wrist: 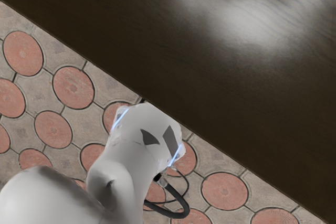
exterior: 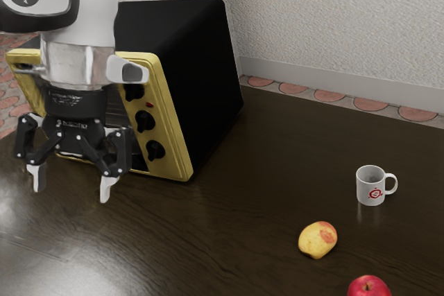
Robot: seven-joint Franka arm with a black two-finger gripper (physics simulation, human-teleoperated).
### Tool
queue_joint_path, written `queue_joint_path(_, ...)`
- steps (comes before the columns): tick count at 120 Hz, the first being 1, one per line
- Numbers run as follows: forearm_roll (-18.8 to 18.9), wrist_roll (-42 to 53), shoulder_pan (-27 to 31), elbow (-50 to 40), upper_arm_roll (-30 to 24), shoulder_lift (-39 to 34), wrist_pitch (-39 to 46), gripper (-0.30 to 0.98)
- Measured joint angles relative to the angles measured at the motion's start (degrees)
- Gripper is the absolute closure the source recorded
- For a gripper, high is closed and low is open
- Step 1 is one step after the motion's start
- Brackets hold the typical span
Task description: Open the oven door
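Note:
In the exterior view my gripper (exterior: 70,188) hangs with its fingers down and spread wide apart, nothing between them. Behind it stands the oven (exterior: 200,81), a black box with a gold front frame and dark knobs down one side of that front. My arm and gripper cover most of the oven's front, so the door and its handle are largely hidden, and I cannot tell how the door stands. No contact between gripper and oven can be made out.
A white mug (exterior: 370,186), a yellow-red fruit (exterior: 318,240) and a red apple (exterior: 369,286) are on the dark table (exterior: 263,171) toward the exterior view's right. In the wrist view the table's edge (wrist: 173,121) runs beside the white arm base (wrist: 136,140) and tiled floor.

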Motion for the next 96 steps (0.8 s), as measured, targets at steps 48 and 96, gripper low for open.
queue_joint_path(48,0.54,-41.92,6.38,12.17,18.57,8.26,26.09,0.00)
queue_joint_path(96,-1.70,-52.27,37.45,5.60,-7.63,9.20,44.11,0.00)
